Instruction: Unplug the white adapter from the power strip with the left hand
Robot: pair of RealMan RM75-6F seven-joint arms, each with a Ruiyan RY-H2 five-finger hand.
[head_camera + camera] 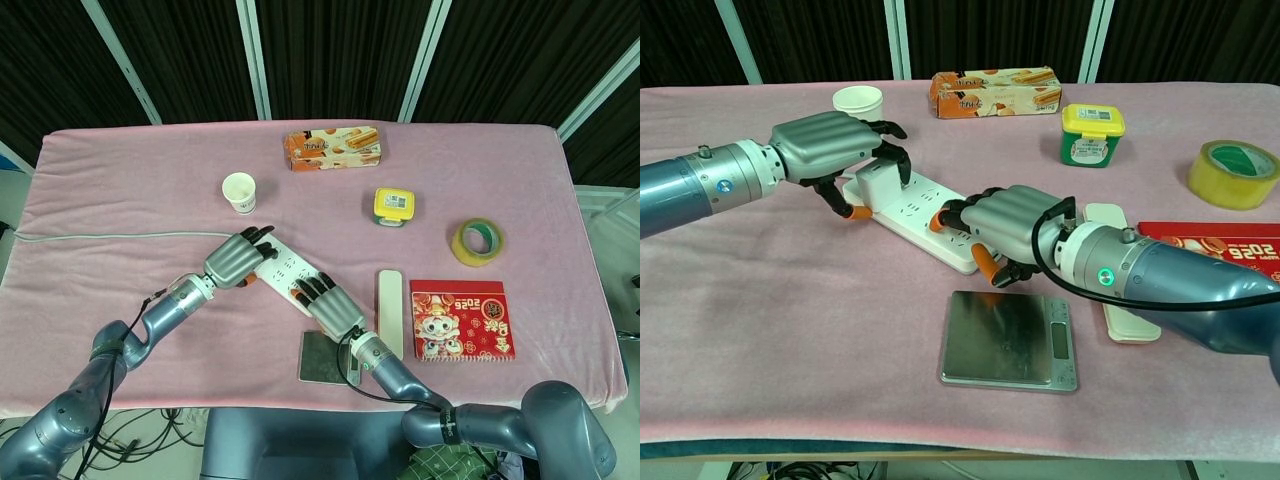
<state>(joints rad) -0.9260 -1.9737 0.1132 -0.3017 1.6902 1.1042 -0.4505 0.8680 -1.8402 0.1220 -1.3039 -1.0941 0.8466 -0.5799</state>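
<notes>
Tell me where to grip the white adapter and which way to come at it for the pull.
Grip the white adapter by its block-shaped body, on opposite side faces, coming from above. It stands proud of the power strip at the far-left end, so a straight upward pull likely suits. The left hand is already curled over it; the right hand presses the strip's near end.

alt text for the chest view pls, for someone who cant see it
On a pink-covered table, the left robot hand grips the white adapter, still plugged into the power strip, while the right robot hand presses down on the strip's near end. A small scale lies in front; a paper cup, biscuit box, yellow-lidded jar and tape roll sit behind.
</notes>
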